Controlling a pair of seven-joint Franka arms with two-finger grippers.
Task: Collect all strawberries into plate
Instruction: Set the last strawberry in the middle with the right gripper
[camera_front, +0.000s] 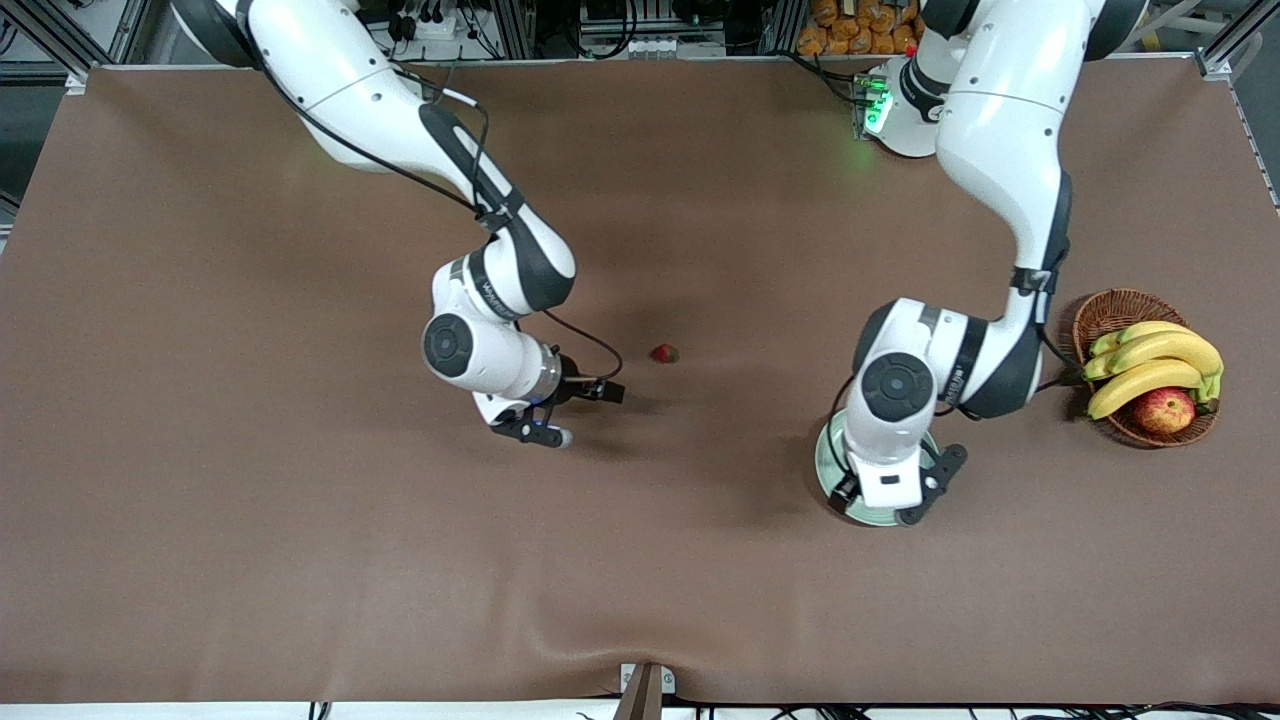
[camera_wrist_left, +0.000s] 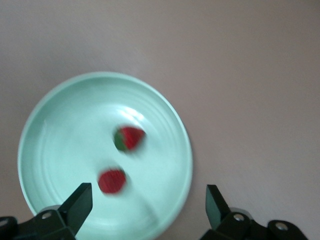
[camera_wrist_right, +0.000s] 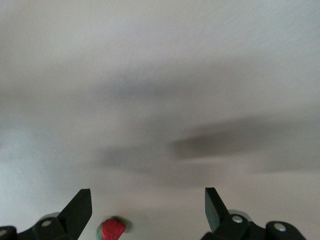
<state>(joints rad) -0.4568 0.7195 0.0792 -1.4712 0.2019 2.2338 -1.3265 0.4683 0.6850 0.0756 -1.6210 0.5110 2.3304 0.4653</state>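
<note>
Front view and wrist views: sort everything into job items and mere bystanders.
Job: two small red strawberries in round mint-green plate; third strawberry on brown table.
Bystanders: brown wicker basket, yellow bananas, red-yellow apple.

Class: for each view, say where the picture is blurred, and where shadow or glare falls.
Front view: sharp; soft shadow beside the right gripper. Left wrist view: two strawberries smeared, pale glare on the plate. Right wrist view: table streaked; a red blur between the open fingers.

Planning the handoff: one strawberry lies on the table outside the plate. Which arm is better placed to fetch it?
Probably the right: the right gripper is open close beside the strawberry, while the left gripper is over the plate.
</note>
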